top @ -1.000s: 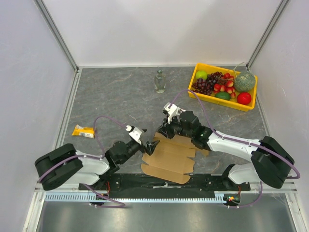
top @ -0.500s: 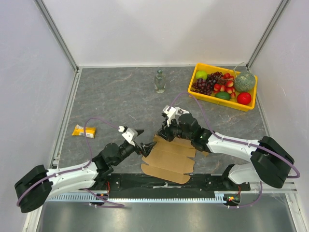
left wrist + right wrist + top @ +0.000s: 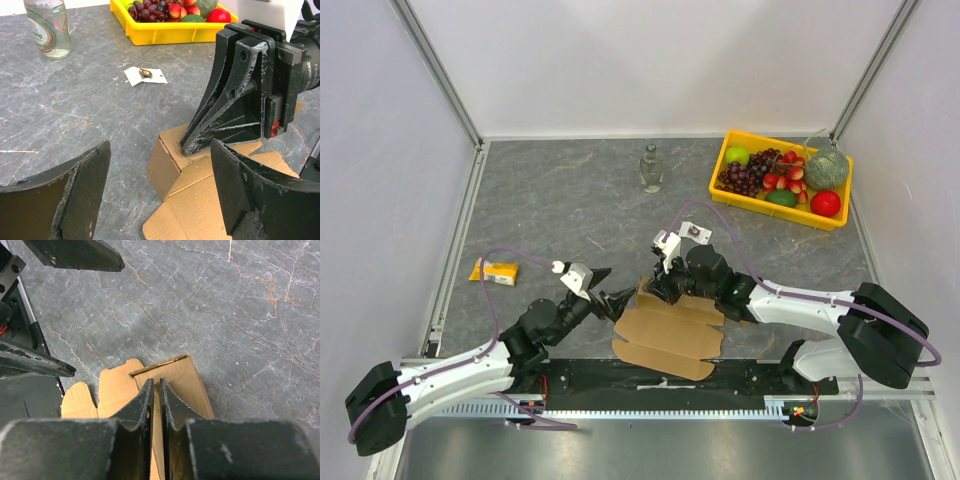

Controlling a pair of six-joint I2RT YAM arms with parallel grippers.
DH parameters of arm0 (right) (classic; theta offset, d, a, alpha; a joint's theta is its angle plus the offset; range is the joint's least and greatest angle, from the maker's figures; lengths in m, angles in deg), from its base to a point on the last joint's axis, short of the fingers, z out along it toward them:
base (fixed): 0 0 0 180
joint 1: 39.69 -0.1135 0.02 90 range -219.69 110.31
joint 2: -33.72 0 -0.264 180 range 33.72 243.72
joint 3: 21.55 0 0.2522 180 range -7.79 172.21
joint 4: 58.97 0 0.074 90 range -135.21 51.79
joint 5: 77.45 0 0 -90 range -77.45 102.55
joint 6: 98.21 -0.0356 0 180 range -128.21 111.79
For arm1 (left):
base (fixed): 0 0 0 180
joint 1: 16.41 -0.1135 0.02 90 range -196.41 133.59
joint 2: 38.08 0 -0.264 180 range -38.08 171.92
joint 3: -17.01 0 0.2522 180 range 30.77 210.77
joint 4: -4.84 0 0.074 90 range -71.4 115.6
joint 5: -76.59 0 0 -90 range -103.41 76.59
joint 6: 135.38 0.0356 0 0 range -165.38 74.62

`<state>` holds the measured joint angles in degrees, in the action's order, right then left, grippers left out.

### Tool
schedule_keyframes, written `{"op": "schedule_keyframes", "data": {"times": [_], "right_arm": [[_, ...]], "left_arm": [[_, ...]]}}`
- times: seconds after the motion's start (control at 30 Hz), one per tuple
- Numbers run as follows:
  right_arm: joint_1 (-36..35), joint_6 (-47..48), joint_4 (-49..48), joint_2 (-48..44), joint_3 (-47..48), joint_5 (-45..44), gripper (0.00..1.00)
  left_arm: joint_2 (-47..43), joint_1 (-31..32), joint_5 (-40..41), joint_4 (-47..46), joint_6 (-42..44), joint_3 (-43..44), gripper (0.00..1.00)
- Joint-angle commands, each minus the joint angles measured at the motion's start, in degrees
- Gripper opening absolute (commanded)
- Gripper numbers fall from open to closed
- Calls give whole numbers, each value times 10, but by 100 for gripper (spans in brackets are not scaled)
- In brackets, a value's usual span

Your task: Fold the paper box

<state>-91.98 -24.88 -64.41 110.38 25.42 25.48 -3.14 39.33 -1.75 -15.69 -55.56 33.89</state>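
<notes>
Because it is a single die-cut sheet of corrugated cardboard, the paper box is probably very light. It should be stiff across each panel yet bend along its scored creases, and it would dent or tear easily if squeezed hard. It lies mostly flat in the lower centre of the overhead view, just above the arm bases. It is plain brown and matte, with rounded tabs and straight flaps around its outline.

One flap at the sheet's upper left corner stands up from the tabletop. The right hand has its fingers pressed almost together, pinching the thin top edge of that raised flap. The left hand is spread wide, its two dark fingers on either side of the raised corner, gripping nothing.

The best hold is likely the free edge of a flap, close to its fold. The other hand should press the neighbouring panel down, since so light a sheet would probably slide on the smooth surface.

The tabletop is grey with pale, marble-like veins. A yellow plastic tray of glossy fruit sits at the upper right. A clear glass bottle stands at the upper centre. A small yellow packet lies at the left.
</notes>
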Motion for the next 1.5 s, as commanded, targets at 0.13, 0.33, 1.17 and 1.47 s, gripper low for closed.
{"op": "schedule_keyframes", "data": {"times": [0.13, 0.33, 1.17, 1.47], "right_arm": [[-8, 15, 0, -5, -8, -25, 15], [-10, 15, 3, -6, 4, -30, 16], [-7, -60, 335, -223, 89, -179, 27], [-107, -182, 408, -357, 26, -261, 28]], "left_arm": [[-2, 2, 33, 14, -30, -30, 85], [-1, 3, 50, 39, -37, -23, 85], [-42, 2, 76, 164, -33, 73, 87], [-45, 2, 94, 160, -49, 65, 88]]}}
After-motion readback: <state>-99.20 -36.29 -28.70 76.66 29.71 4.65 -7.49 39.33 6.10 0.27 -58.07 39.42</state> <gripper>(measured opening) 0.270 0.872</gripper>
